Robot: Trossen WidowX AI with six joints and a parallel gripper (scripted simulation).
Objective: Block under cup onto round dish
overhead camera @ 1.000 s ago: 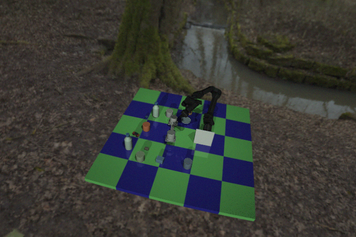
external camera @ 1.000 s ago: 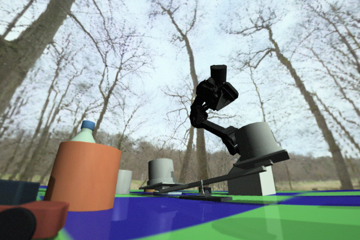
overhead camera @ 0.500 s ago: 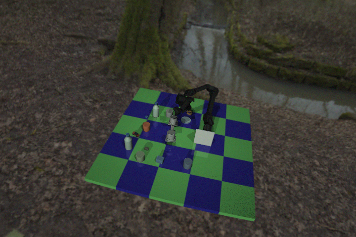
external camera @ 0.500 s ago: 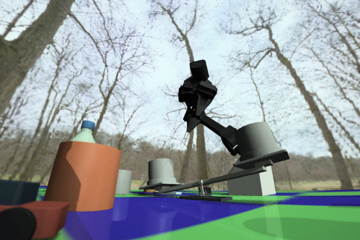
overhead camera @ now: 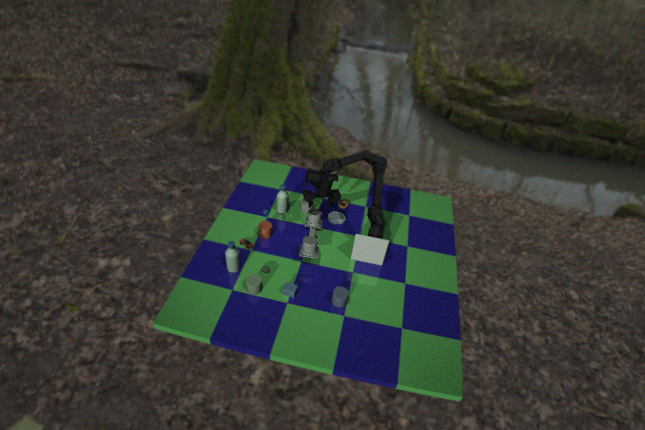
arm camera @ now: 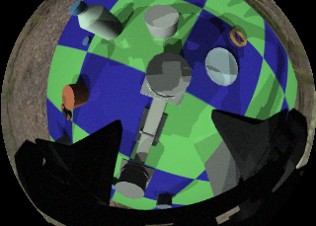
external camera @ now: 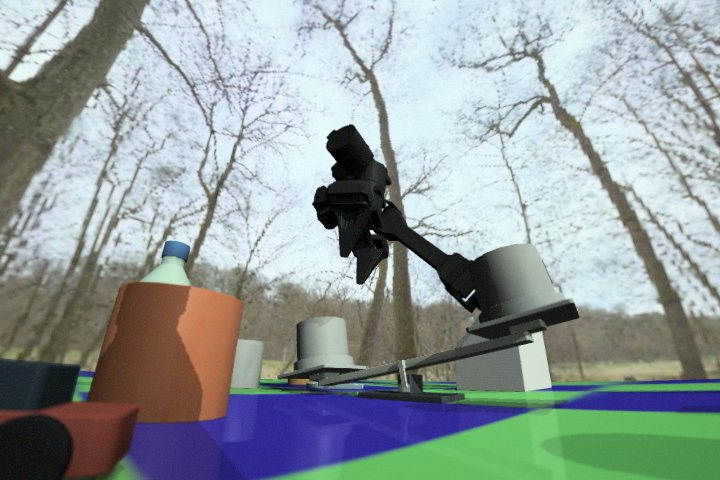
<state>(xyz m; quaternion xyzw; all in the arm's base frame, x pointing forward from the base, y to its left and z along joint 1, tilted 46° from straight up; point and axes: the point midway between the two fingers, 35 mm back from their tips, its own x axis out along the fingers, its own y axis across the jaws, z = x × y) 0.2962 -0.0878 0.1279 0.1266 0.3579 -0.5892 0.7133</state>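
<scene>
Two identical grey cups stand upright on the end plates of a tilted balance (external camera: 446,353) (arm camera: 156,113). The far cup (overhead camera: 313,218) (external camera: 321,339) (arm camera: 169,74) is on the low end, beside the round dish (overhead camera: 336,218) (arm camera: 221,66). The near cup (overhead camera: 309,245) (external camera: 511,277) (arm camera: 130,188) is on the raised end. The dish is pale and bare. No block shows; the cups hide what is under them. My gripper (overhead camera: 321,203) (external camera: 352,269) (arm camera: 169,119) is open and empty, above the height of both cups, with its fingers pointing down.
A light grey cylinder (overhead camera: 305,205) (arm camera: 161,23) and a bottle (overhead camera: 282,202) (arm camera: 101,23) stand behind the far cup. An orange cylinder (overhead camera: 265,229) (external camera: 168,350) stands left of the balance, a white box (overhead camera: 370,249) (external camera: 488,365) right of it. A small ring (arm camera: 233,37) lies beyond the dish.
</scene>
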